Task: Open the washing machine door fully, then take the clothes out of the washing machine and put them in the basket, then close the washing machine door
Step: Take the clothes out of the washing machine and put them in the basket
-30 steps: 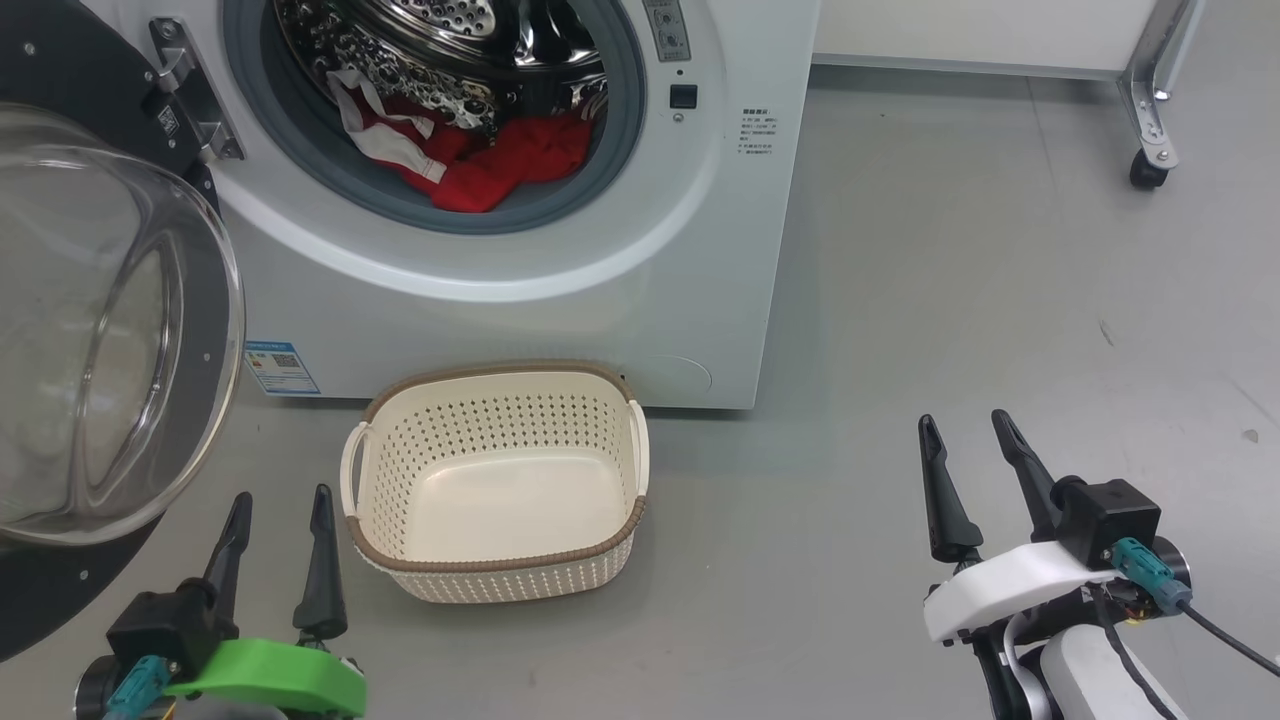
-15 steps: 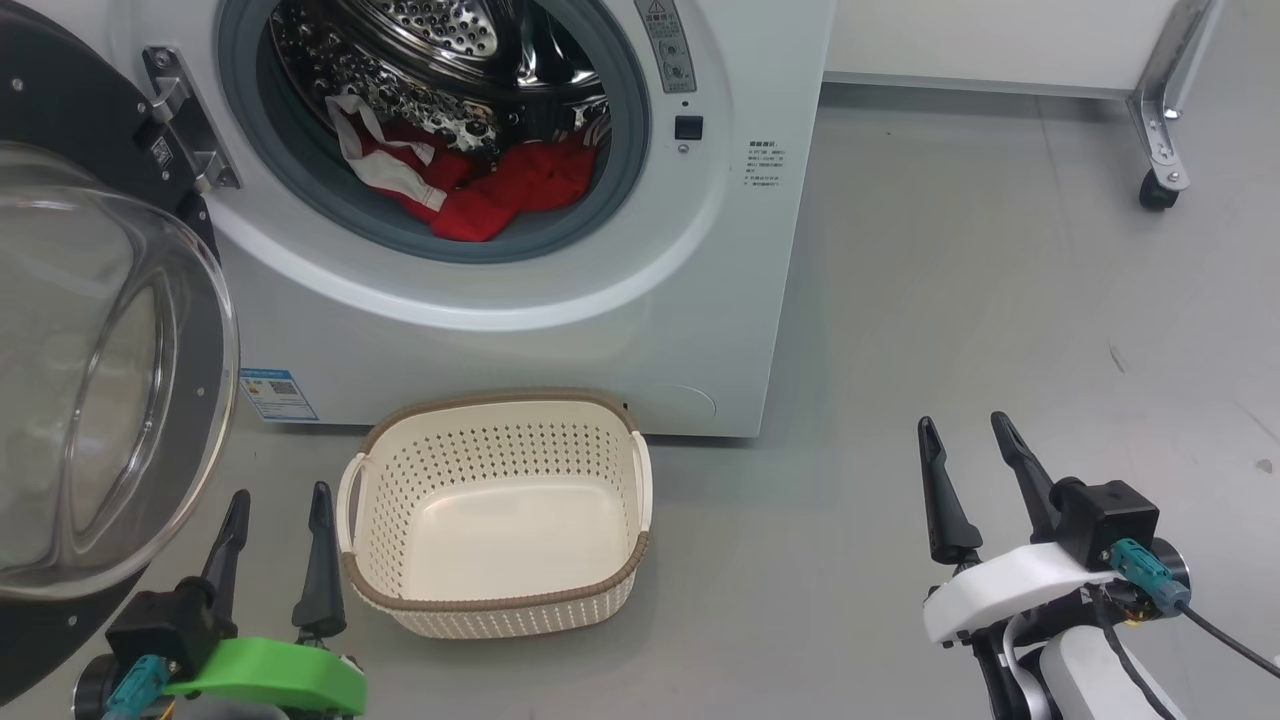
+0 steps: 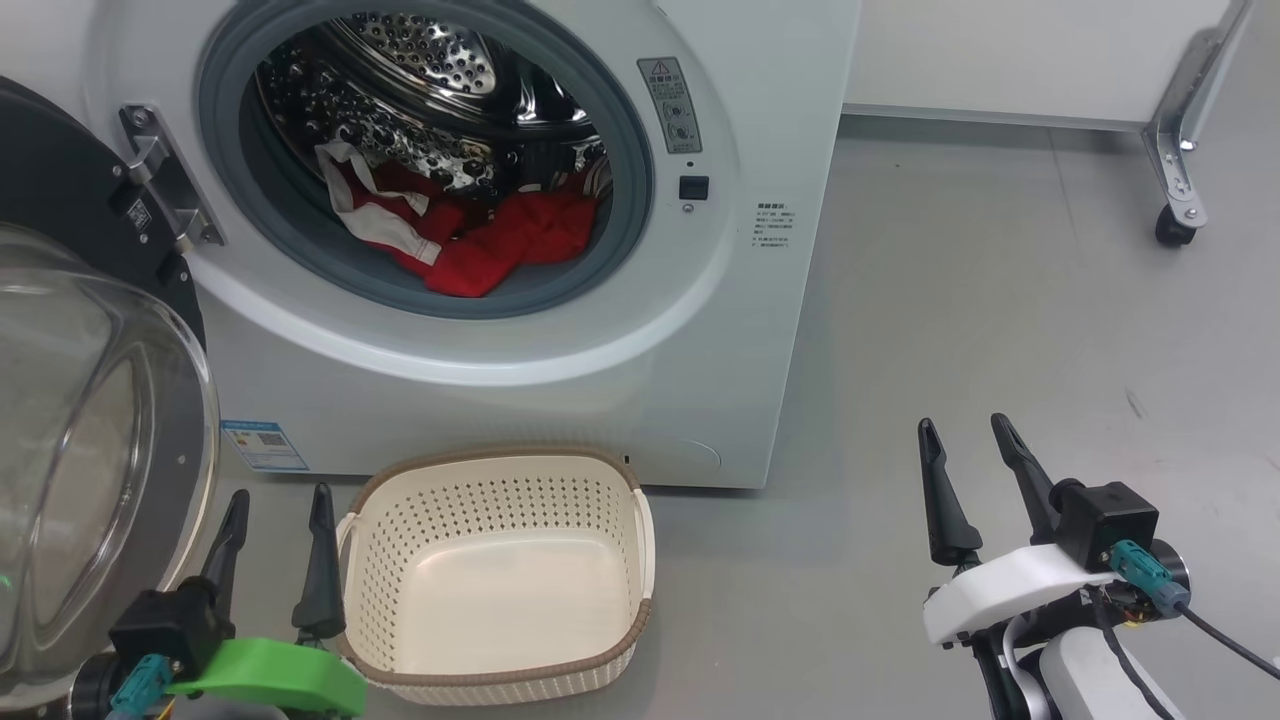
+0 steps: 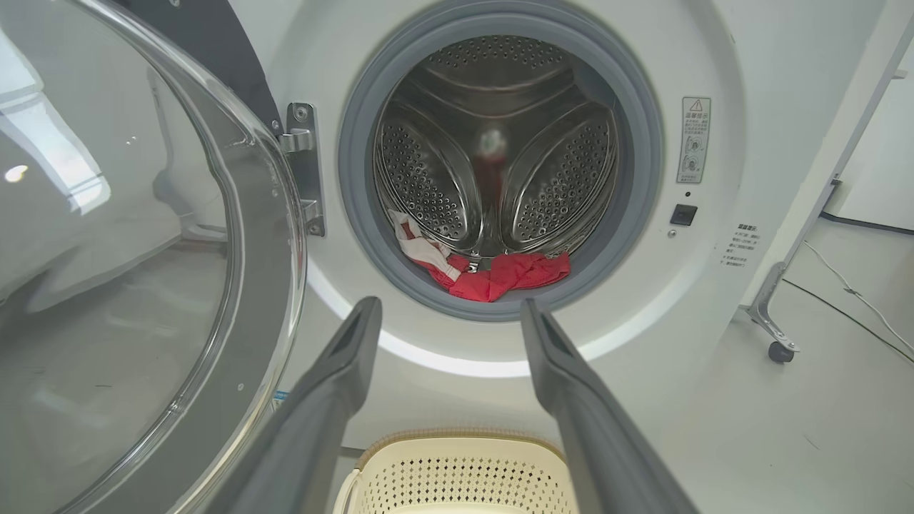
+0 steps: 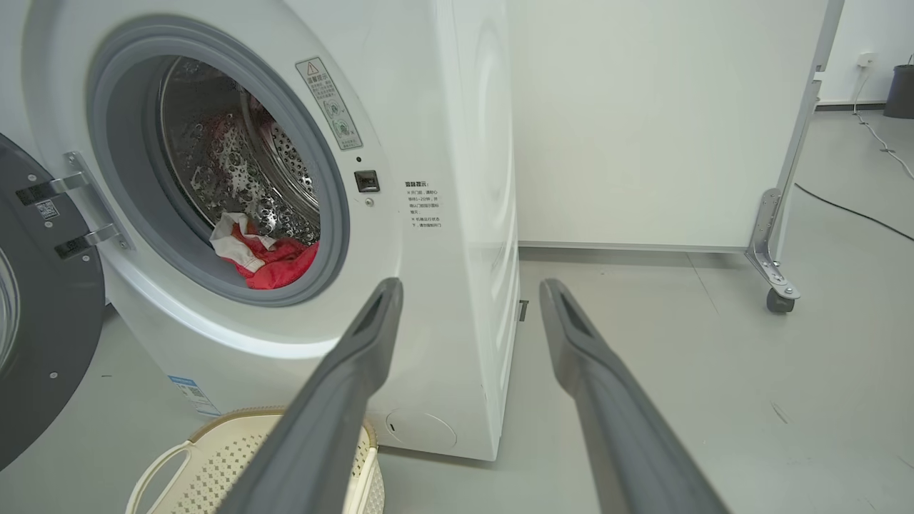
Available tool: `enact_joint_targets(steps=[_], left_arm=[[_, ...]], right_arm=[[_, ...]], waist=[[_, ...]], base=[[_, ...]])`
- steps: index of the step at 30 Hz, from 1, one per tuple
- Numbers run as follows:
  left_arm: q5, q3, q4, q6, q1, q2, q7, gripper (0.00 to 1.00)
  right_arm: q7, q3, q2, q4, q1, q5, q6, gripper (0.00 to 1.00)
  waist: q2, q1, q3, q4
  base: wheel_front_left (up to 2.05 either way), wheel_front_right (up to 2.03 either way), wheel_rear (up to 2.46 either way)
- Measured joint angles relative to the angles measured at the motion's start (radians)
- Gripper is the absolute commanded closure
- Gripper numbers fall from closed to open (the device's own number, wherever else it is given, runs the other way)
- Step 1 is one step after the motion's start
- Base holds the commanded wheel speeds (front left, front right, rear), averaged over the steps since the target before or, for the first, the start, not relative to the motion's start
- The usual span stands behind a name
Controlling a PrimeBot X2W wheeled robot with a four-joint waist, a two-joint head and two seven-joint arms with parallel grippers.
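The white washing machine stood on the grey floor, with a white panel on a wheeled metal frame behind it to the right. The washing machine door hung swung out at the left, its glass bowl bulging just beside the left gripper. The basket sat on the floor just before the machine, below the drum mouth where the red clothes lay against the lower gasket. That gripper and the right gripper, well right of the basket, both had fingers spread and grasped nothing, and a thin cable trailed past the frame's caster.
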Motion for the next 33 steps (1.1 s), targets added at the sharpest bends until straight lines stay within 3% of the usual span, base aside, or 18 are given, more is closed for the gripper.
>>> enact_joint_targets(steps=[15,33], left_arm=[[0.012,-0.015,0.002,-0.001,0.0,0.001,0.0,0.0],[0.021,-0.023,0.002,-0.001,0.0,0.001,0.0,0.0]], right_arm=[[0.0,0.003,0.002,0.002,0.0,0.0,0.0,0.0],[0.0,0.006,0.003,0.007,0.0,0.0,0.003,0.0]], waist=[[0.0,0.0,0.006,-0.003],[0.0,0.0,0.013,-0.006]], base=[[0.62,-0.62,0.0],[0.06,-0.06,0.0]])
